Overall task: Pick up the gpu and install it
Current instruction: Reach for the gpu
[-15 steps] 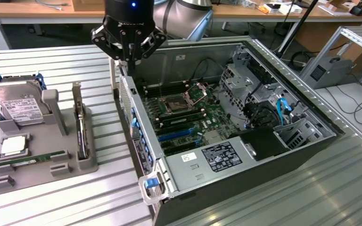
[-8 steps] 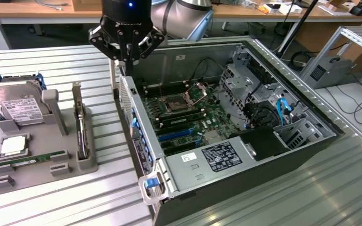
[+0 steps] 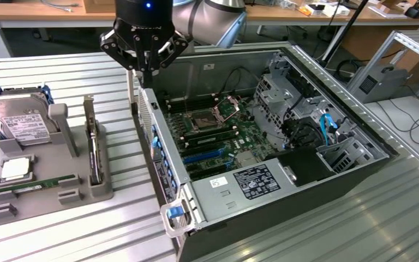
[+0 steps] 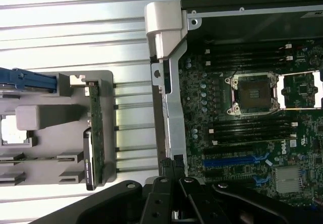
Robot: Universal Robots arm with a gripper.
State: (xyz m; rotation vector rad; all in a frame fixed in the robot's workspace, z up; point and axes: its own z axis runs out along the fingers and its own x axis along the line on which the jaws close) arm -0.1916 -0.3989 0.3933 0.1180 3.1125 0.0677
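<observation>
Tool (image 3: 145,69) over the computer case (image 3: 217,70) edge – fingers together, empty – gpu (image 3: 91,143) upright in the grey tray (image 3: 28,210)

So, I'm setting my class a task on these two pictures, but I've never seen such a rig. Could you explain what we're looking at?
It is a robot arm with a gripper at its end, hovering over the edge of an open computer case that lies on a slatted metal table. One picture comes from a camera standing off the arm. The other comes from a camera on the wrist, looking down past the gripper. Beside the case, a grey tray holds parts: a hard drive, a memory stick and the gpu, a thin card standing on edge. The gpu is not yet picked up.
</observation>
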